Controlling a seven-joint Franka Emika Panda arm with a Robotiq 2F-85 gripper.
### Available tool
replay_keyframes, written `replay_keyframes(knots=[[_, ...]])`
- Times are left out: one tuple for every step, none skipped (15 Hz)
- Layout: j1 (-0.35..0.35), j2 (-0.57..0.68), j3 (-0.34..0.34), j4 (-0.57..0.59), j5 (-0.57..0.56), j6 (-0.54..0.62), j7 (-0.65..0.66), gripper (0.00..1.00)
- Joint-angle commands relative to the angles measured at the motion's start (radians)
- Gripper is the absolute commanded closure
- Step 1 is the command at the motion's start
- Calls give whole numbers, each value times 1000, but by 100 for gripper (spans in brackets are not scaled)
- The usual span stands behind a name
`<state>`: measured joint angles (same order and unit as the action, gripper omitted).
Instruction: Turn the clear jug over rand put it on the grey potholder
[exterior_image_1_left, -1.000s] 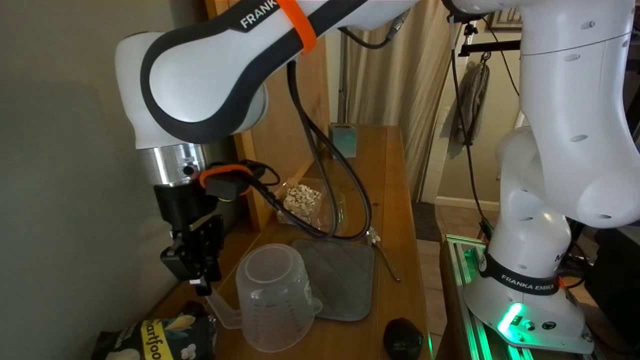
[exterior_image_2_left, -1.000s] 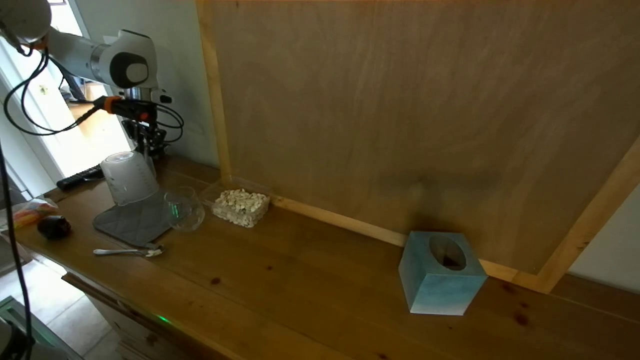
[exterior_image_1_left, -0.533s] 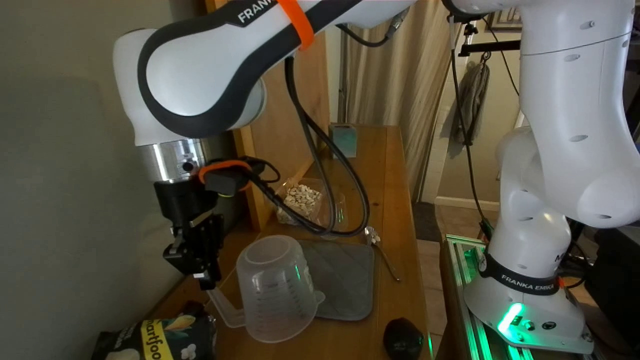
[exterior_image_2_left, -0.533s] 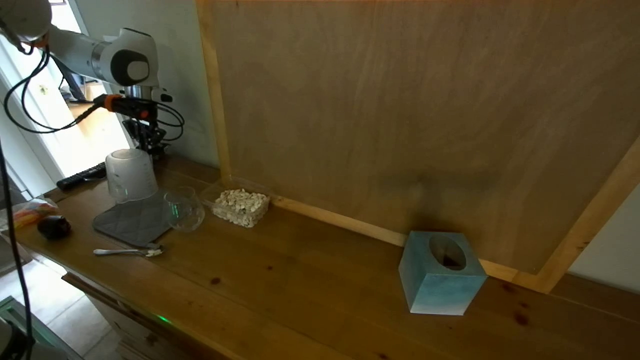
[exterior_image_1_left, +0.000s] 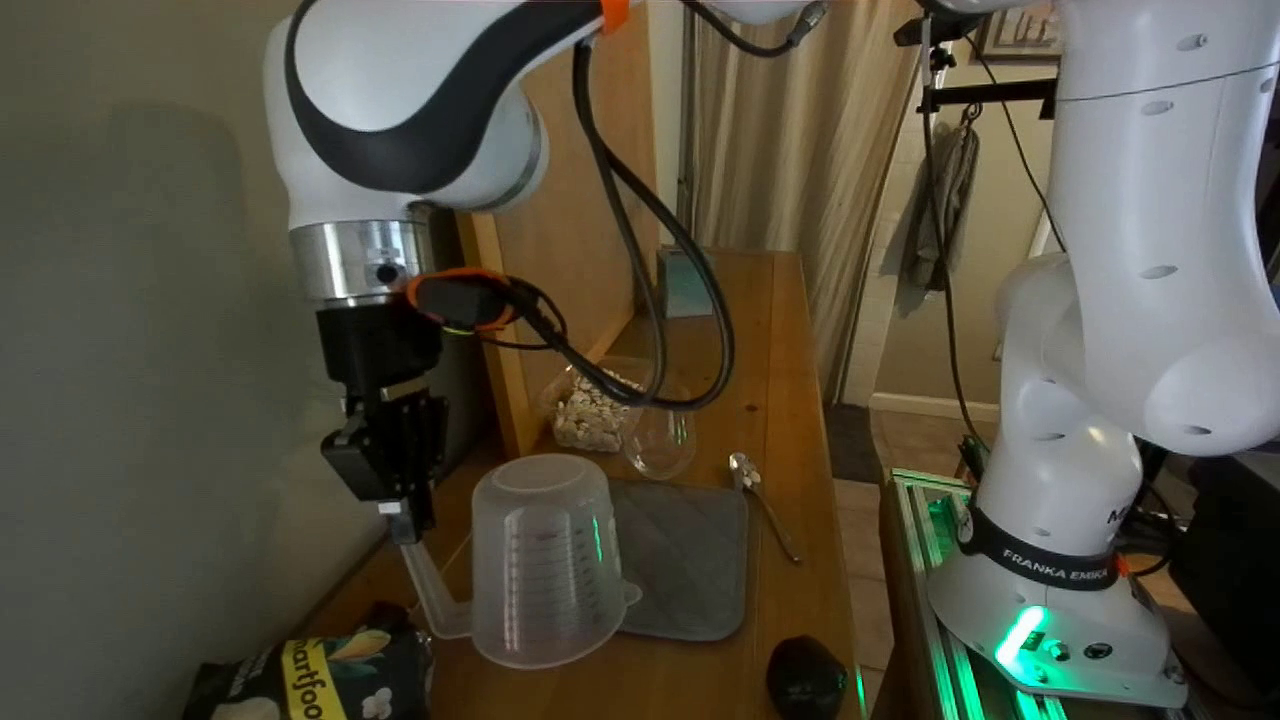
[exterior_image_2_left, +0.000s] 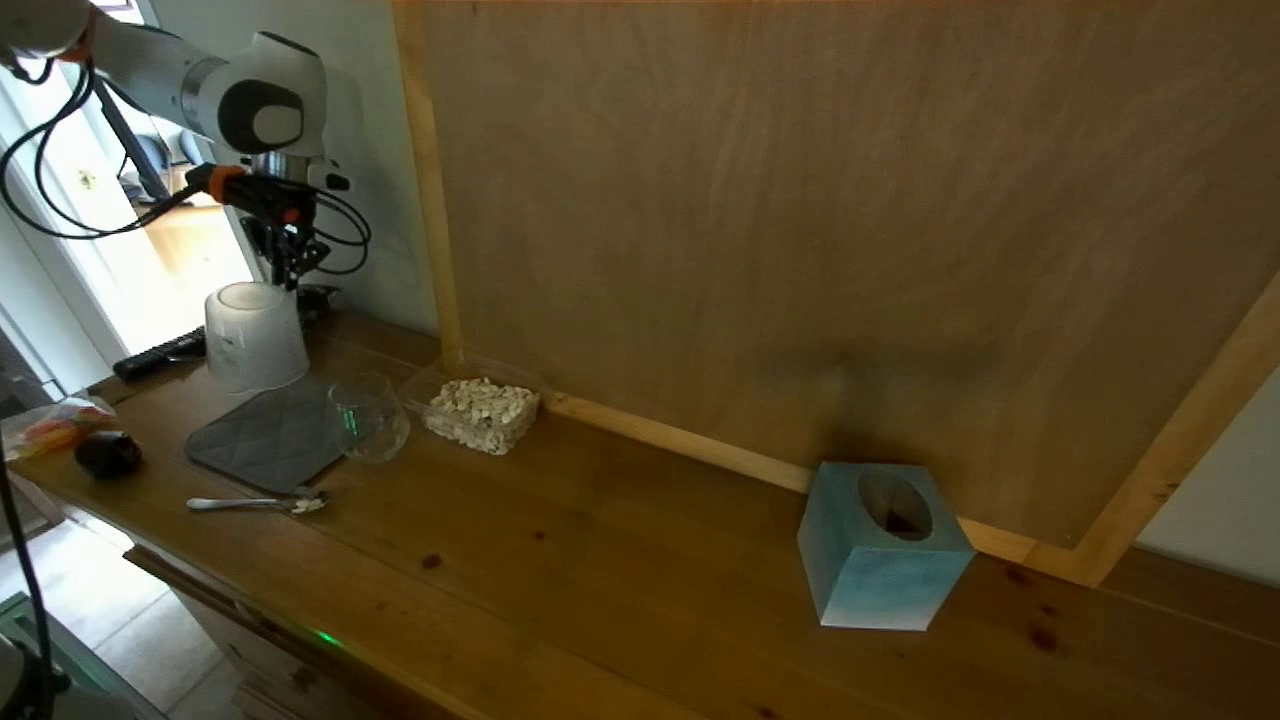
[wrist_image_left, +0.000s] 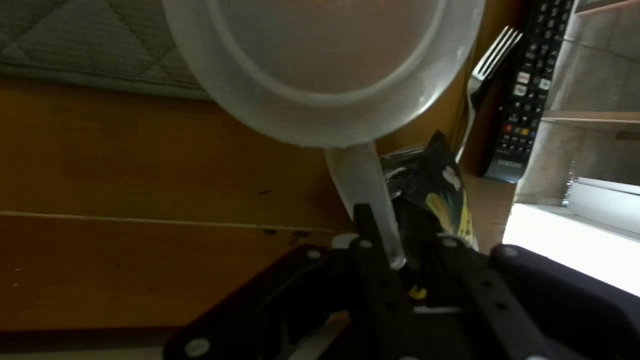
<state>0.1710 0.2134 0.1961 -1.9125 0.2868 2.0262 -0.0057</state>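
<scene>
Jug (exterior_image_1_left: 540, 580) left of potholder (exterior_image_1_left: 690, 570) in an exterior view
Bag (exterior_image_1_left: 315, 672) lies left of the jug, spoon (exterior_image_1_left: 767, 511) right of the potholder, glass (exterior_image_1_left: 660, 445) behind it.

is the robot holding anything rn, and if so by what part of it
Yes: the clear jug, upside down, is held by its handle, with the pincer gripping the handle's free end.

In an exterior view: high, lengthwise down the wooden counter (exterior_image_1_left: 785, 425), clear jug (exterior_image_1_left: 545, 575) near. In an exterior view: high, farther off, blue tissue box (exterior_image_2_left: 870, 585) near right, jug far left. Both exterior views share jug and grey potholder (exterior_image_2_left: 265, 440). Wrist view: close, looking down on jug.
</scene>
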Motion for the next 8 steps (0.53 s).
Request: replay_keyframes(knots=[[-47, -86, -3, -62, 142, -27, -94, 95], [-56, -100, -8, -75, 173, -33, -112, 95], [-68, -117, -13, -97, 213, -38, -139, 95], [-77, -132, -20, -114, 245, -44, -163, 95], [-86, -149, -27, -139, 284, -50, -191, 95], [-92, -163, -37, -159, 303, -54, -207, 95], [-99, -175, -45, -184, 333, -57, -235, 95], [-104, -185, -55, -205, 361, -61, -263, 95]])
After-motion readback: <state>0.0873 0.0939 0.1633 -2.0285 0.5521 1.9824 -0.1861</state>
